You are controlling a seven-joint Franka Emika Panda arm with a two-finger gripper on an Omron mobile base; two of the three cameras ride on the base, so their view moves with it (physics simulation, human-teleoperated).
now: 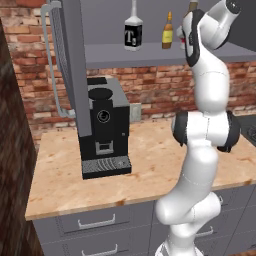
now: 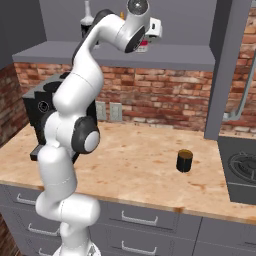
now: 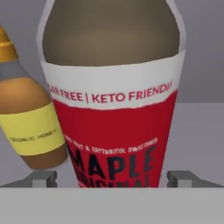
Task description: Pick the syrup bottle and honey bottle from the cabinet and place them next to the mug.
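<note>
The syrup bottle [image 3: 113, 109], brown with a red maple label, stands very close in the hand view. My gripper [image 3: 113, 179] is open, with one fingertip [image 3: 43, 178] on each side of the bottle's lower body and a gap to the label on both sides. The honey bottle [image 3: 30, 127], amber with a yellow label, stands just left of it, and also shows on the cabinet shelf [image 1: 115, 54] as the honey bottle [image 1: 167, 32]. My arm hides most of the syrup bottle in both base views. The mug [image 2: 184, 160] sits on the counter to the right.
A white bottle with a black label and a white T stands left of the honey bottle on the shelf. A black coffee machine [image 1: 102, 125] is on the wooden counter [image 1: 150, 170] at the left. A stove [image 2: 242, 170] borders the counter on the right, beyond a grey cabinet panel [image 2: 225, 70].
</note>
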